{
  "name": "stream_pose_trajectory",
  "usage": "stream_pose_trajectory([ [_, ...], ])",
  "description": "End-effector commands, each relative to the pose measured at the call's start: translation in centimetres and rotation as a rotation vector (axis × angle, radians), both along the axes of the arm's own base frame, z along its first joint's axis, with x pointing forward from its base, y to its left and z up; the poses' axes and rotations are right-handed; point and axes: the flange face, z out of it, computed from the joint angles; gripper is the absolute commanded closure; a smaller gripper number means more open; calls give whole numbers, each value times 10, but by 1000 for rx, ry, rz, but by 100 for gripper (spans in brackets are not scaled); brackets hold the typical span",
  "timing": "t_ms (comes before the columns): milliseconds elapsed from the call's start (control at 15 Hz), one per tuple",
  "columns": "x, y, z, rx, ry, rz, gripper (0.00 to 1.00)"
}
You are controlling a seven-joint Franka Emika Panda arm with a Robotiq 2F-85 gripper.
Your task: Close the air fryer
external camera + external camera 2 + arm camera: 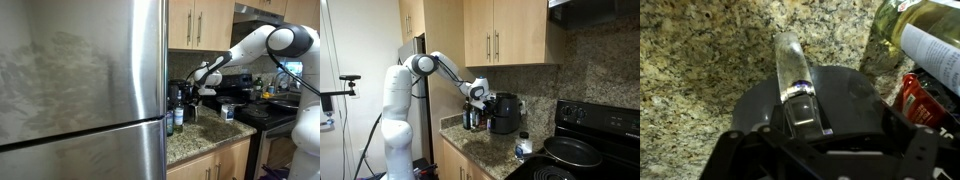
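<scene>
The air fryer is a black appliance on the granite counter, and it also shows in an exterior view behind the arm. In the wrist view its round black body fills the lower middle. Its handle, with a clear and silver top, sticks out over the counter. My gripper hovers at the fryer's upper front, seen also in an exterior view. In the wrist view the gripper sits right over the handle's base. Its dark fingers look spread to either side, with nothing held.
Bottles stand next to the fryer, also seen in an exterior view; a wine bottle and a red pack are close on the right. A steel fridge, a stove with a pan and a small jar flank the counter.
</scene>
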Motion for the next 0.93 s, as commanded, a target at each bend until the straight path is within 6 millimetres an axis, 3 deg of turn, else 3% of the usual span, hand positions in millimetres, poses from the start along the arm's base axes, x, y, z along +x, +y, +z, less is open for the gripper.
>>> stream_pose_trajectory([
  [0, 29, -1, -44, 18, -15, -4, 0],
  [533, 30, -13, -77, -6, -321, 116, 0],
  [867, 25, -8, -74, -18, -462, 178, 0],
])
